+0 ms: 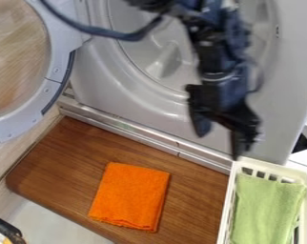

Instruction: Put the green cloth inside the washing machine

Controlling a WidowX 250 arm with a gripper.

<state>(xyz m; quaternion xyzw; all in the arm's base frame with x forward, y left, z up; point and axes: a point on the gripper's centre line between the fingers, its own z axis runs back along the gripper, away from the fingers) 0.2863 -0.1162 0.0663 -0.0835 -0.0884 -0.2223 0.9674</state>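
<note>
Black robot pincer (218, 142) with its two tips spread apart, hanging by a smooth, shiny washing machine (111, 95) that had a round hole, soft, fuzzy green cloth (264, 207) that lay in a white basket (277, 168) with slots, folded orange cloth (132, 196) that lay flat on brown wood (64, 164)

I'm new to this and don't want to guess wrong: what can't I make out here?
All in the camera view:
Inside of the washing machine: partly hidden behind the robot arm.
Round door: cut off by the left edge.
Green cloth: near end cut off by the bottom edge.
Floor of the basket: mostly covered by the green cloth.
Dark object at lower left: cut off, so unidentifiable.
</note>
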